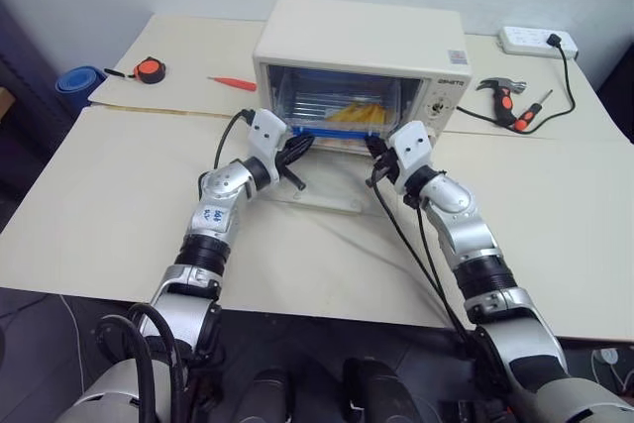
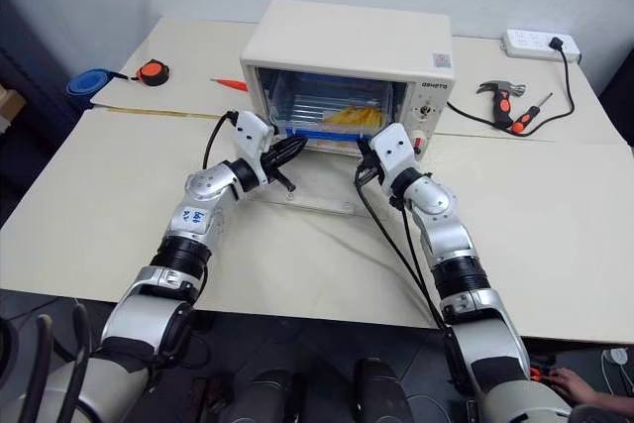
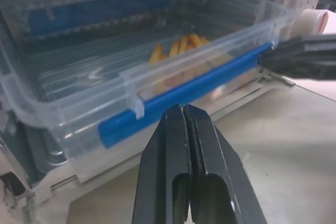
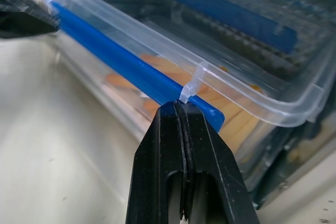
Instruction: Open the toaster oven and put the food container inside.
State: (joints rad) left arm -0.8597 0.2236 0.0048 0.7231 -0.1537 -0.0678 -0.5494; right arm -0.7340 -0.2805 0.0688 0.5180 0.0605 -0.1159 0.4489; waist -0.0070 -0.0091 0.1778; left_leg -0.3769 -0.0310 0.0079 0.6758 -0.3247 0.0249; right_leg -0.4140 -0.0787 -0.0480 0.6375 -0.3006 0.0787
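In the upper middle of the frame, the toaster oven stands with its glass door folded down flat. The food container sits partly inside on the rack. Both grippers, the left gripper and the right gripper, are closed tight with nothing held. Their tips press the near blue clip strip, probably to push the box deeper.

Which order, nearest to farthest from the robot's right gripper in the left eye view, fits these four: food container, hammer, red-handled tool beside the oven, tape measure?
From the right gripper:
1. Food container, in the oven mouth, at the fingertips.
2. Hammer, off to the right.
3. Red-handled tool, left of the oven.
4. Tape measure, farther left.
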